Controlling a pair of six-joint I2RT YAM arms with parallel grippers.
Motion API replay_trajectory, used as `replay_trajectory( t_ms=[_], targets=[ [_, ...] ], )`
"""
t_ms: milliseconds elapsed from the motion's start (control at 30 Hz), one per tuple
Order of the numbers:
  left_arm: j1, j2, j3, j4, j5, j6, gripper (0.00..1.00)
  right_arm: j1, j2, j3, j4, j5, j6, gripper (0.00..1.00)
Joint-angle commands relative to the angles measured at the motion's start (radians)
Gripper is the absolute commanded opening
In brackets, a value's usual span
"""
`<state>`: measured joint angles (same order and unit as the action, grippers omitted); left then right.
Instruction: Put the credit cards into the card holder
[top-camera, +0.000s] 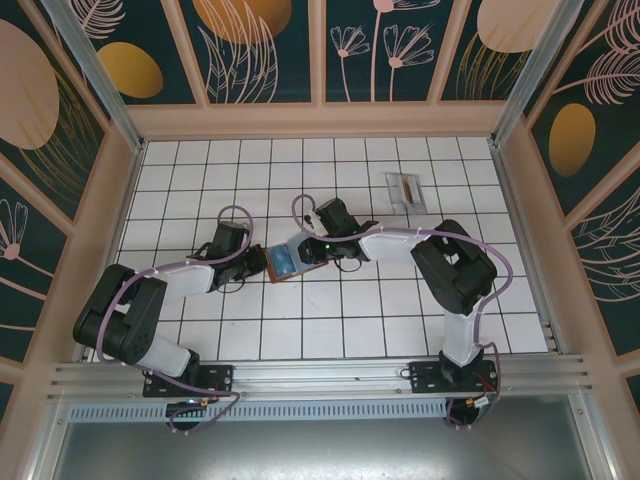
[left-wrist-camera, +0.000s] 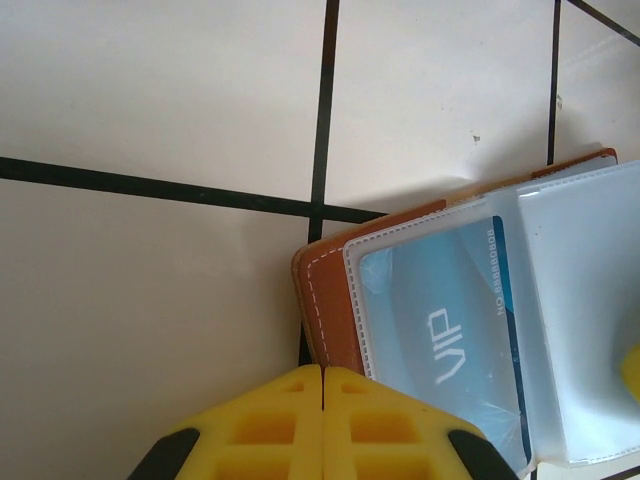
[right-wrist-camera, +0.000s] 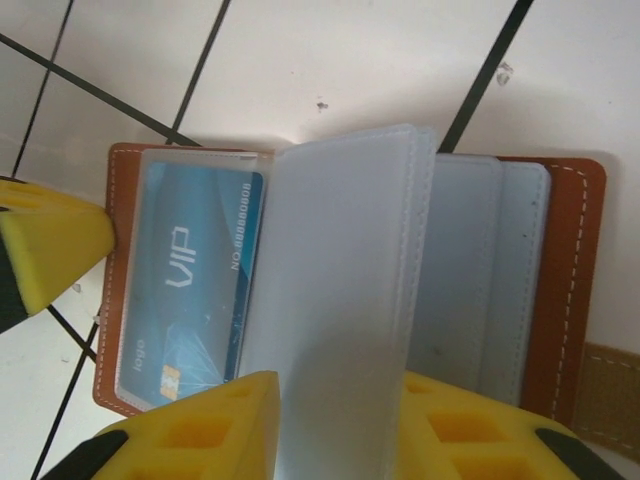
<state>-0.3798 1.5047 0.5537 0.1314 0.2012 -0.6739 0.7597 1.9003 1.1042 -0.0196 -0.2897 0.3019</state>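
A white tiled tabletop (top-camera: 330, 330) with black grid lines lies at the centre. Wood-framed wall panels (top-camera: 265, 40), dark teal with peach and gold plant drawings, stand at nine, twelve and three o'clock. Slanting metal posts (top-camera: 95, 75) rise at ten and two o'clock. An aluminium rail (top-camera: 320, 378) crosses at six o'clock.

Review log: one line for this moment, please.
left fingers shut at card holder edge | right fingers astride clear sleeve | blue card pocketed | clear case on table
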Motion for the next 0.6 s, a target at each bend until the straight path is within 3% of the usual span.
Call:
replay_trajectory(
  t_ms=[0, 133, 300, 567],
  targets=[
    [-0.002, 0.025, 0.015, -0.006, 0.013, 0.007, 0.08, 0.007, -0.041, 0.009, 0.025, -0.016, 0.006, 0.32],
    [-0.002, 0.006, 0.001, 0.014, 0.003, 0.002, 0.08, 0.007, -0.040, 0.020, 0.022, -0.008, 0.002, 0.40],
    [-0.003, 0.008, 0.008, 0.002, 0.006, 0.007, 0.09, 0.007, -0.048, 0.012, 0.038, -0.013, 0.011, 0.40],
    [-0.001, -0.036, -0.023, 0.055, -0.003, -0.014, 0.16, 0.024, -0.104, -0.052, 0.159, -0.054, 0.011, 0.28]
  ],
)
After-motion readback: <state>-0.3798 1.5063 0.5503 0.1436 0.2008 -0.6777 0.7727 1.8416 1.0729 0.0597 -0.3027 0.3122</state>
